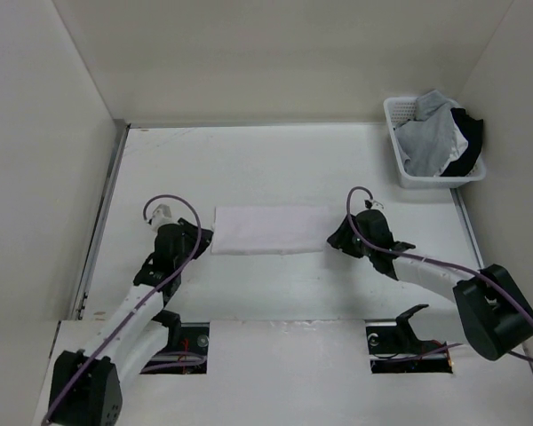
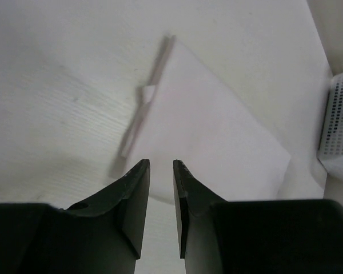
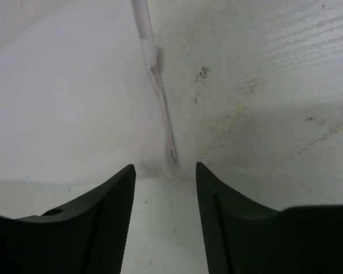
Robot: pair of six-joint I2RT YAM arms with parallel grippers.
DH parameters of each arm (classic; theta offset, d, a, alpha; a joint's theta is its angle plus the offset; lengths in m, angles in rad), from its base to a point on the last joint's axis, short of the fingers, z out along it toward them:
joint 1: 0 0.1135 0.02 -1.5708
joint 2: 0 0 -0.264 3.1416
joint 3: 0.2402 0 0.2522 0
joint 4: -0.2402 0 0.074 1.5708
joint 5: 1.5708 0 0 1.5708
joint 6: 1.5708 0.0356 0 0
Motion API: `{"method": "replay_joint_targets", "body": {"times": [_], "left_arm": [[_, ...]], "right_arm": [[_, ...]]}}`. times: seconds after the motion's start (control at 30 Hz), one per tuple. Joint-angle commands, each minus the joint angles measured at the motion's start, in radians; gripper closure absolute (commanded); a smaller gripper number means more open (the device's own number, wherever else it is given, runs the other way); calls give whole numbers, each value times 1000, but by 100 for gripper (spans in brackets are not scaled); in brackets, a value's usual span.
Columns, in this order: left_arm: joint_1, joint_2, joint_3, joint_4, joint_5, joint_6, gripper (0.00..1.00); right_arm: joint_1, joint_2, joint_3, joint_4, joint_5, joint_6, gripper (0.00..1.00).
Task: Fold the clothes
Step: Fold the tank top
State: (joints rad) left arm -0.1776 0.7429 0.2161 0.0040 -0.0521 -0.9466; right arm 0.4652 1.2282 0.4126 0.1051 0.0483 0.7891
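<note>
Gently raise your empty, parted left gripper [image 2: 161, 165] and right gripper [image 3: 163, 168] straight up from the thin white folded T-shirt [image 1: 268, 229] just ahead

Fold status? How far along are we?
Done: the white T-shirt lies flat as a narrow folded rectangle. In hand: nothing; the left gripper and right gripper sit open at its two ends, jaws empty. Left: possibly one more fold across, or just backing off; can't tell which.
</note>
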Motion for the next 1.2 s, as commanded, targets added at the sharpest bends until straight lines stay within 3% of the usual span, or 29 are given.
{"method": "replay_joint_targets", "body": {"times": [0.0,0.13,0.23,0.47,0.63,0.73,0.83,1.0,1.17], "left_arm": [[-152,106,139,85,-90,-4,78],[-424,362,253,239,-195,-11,77],[-559,557,324,327,-219,-24,77],[-613,774,318,456,-215,-40,80],[-609,762,249,467,-206,-32,82],[-601,744,218,458,-201,-31,82],[-607,701,201,444,-189,-24,83],[-601,494,172,389,-201,0,83],[-535,271,180,229,-215,31,83]], "right_arm": [[-18,60,83,51,12,-25,47],[-49,194,144,96,-31,-34,46],[-58,246,157,123,-67,-18,52],[-52,270,158,122,-77,27,61],[-40,318,141,168,-88,81,71],[-40,317,112,232,-85,114,88],[-32,266,86,248,-35,124,97],[37,65,66,178,39,90,99],[155,-41,230,-71,162,12,99]]}}
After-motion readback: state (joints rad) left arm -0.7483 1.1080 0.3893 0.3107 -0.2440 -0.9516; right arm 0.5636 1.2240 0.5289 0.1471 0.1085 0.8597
